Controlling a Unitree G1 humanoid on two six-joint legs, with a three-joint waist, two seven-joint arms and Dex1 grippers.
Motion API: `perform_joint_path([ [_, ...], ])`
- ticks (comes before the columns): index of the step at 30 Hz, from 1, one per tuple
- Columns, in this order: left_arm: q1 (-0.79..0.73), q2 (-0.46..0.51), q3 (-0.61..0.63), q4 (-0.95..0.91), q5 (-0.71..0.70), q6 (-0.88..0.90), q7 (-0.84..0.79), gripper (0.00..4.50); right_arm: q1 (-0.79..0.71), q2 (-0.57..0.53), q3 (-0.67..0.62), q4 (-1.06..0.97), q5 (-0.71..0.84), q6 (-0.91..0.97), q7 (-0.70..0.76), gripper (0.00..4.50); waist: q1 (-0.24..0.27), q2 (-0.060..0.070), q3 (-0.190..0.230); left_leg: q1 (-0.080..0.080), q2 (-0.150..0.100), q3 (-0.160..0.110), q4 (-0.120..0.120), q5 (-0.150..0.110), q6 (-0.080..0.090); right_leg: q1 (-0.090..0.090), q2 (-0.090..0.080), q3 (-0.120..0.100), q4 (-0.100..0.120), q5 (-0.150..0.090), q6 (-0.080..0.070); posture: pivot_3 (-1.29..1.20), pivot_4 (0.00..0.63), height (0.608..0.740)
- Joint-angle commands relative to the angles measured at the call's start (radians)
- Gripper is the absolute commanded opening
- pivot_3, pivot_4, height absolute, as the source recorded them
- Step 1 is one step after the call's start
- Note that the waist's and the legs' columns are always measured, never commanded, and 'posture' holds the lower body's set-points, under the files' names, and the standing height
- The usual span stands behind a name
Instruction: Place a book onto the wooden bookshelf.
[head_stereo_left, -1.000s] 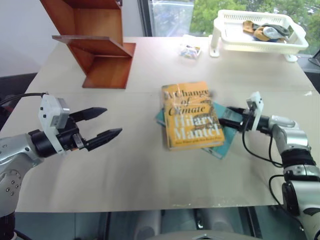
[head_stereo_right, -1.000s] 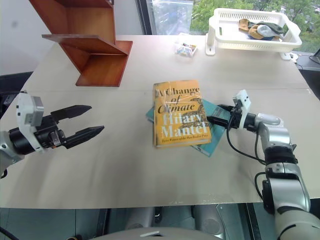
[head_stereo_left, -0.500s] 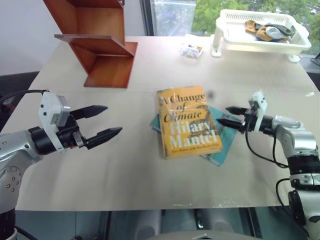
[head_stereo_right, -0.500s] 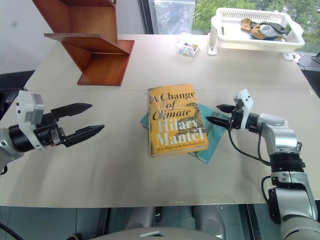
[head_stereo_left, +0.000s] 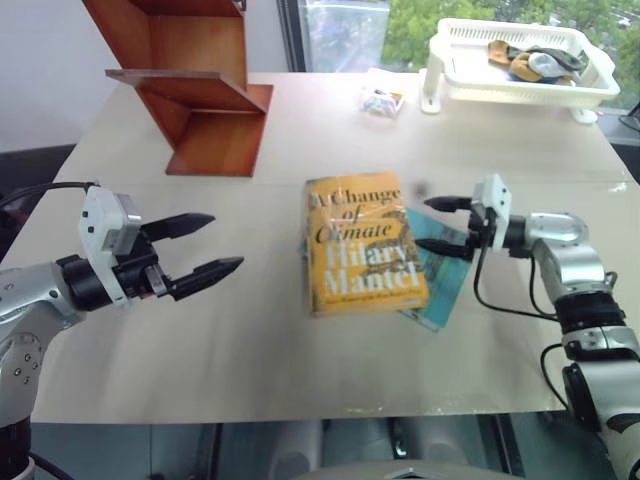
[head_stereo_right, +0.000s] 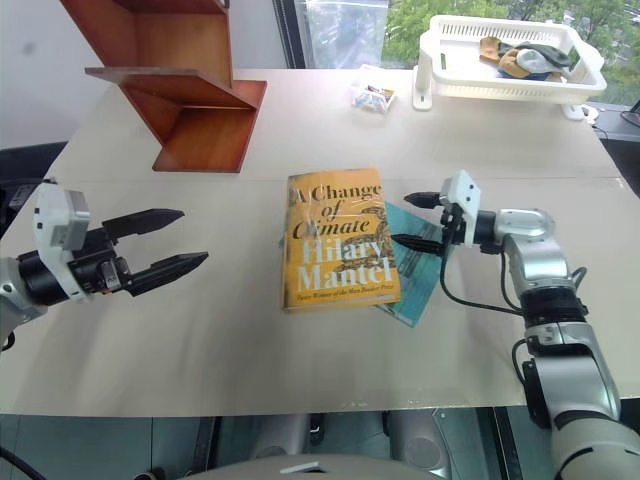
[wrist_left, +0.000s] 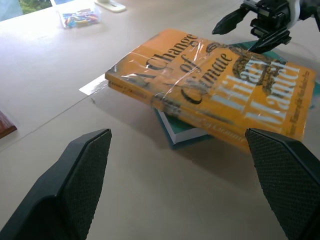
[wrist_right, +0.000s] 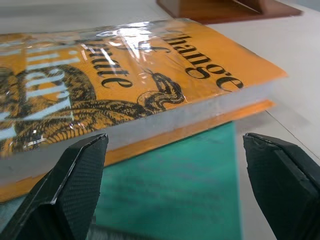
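Right wrist view: right gripper (head_stereo_left: 432, 223) has its fingers spread wide at the page edge of the yellow book (head_stereo_left: 364, 243), which lies on a teal book (head_stereo_left: 438, 275). Left gripper (head_stereo_left: 213, 242) is also wide open, well apart. Bookshelf (head_stereo_left: 195, 85) sits far beyond both.

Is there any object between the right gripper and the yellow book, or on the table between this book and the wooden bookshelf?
Nothing visible. The open right gripper is right at the page edge of the book, above the teal book. The table toward the wooden bookshelf is bare.
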Motion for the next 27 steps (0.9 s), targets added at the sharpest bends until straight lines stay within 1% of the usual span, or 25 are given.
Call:
perform_joint_path([
  [1, 0.013, -0.005, 0.034, -0.042, -0.018, -0.004, 0.012, 4.5, -0.037, 0.022, 0.014, 0.012, -0.001, -0.026, 0.016, 4.44, 0.001, 0.0, 0.0, 0.0, 0.0, 0.0, 0.0, 0.0, 0.0, 0.0, 0.0, 0.0, 0.0, 0.0, 0.0, 0.0, 0.15, 0.74],
  [10, 0.04, -0.012, 0.041, -0.05, -0.024, -0.004, 0.026, 4.5, -0.111, 0.071, 0.036, 0.102, -0.027, -0.069, 0.007, 4.44, 0.0, 0.0, 0.0, 0.0, 0.0, -0.001, 0.0, 0.0, 0.0, 0.0, 0.0, -0.001, 0.001, 0.0, 0.0, 0.0, 0.15, 0.74],
  [16, 0.029, -0.045, 0.004, -0.01, -0.038, 0.002, 0.034, 4.5, -0.119, 0.051, 0.014, 0.133, -0.034, -0.1, -0.007, 4.44, 0.001, 0.0, 0.0, 0.0, 0.0, -0.001, 0.0, 0.0, 0.0, 0.0, 0.0, -0.001, 0.001, 0.0, 0.0, 0.0, 0.15, 0.74],
  [18, 0.005, -0.056, -0.015, 0.029, -0.036, 0.01, 0.043, 4.5, -0.111, 0.037, 0.007, 0.128, -0.031, -0.104, -0.007, 4.44, 0.002, 0.0, 0.0, 0.0, 0.0, -0.001, 0.0, 0.0, 0.0, 0.0, 0.0, -0.001, 0.001, 0.0, 0.0, 0.0, 0.15, 0.74],
  [21, -0.062, -0.073, -0.044, 0.109, -0.071, 0.052, 0.046, 4.5, -0.089, 0.009, -0.007, 0.096, -0.016, -0.097, -0.001, 4.44, 0.003, 0.0, 0.0, 0.0, -0.001, -0.001, 0.001, 0.0, 0.0, 0.0, 0.0, -0.002, 0.002, 0.0, 0.0, 0.0, 0.15, 0.74],
  [25, -0.171, -0.083, -0.099, 0.241, -0.111, 0.122, 0.014, 4.5, -0.036, -0.026, -0.03, 0.003, 0.021, -0.053, 0.014, 4.44, 0.004, 0.0, 0.0, 0.0, -0.001, -0.001, 0.001, 0.0, 0.0, 0.0, 0.0, -0.002, 0.002, 0.0, 0.0, 0.0, 0.15, 0.74],
  [27, -0.271, -0.085, -0.151, 0.391, -0.096, 0.152, -0.019, 4.5, 0.023, -0.064, -0.051, -0.101, 0.067, 0.014, 0.028, 4.44, 0.004, 0.0, 0.0, 0.0, -0.001, -0.001, 0.001, 0.0, 0.0, 0.0, 0.0, -0.002, 0.003, 0.0, 0.0, 0.0, 0.15, 0.74],
])
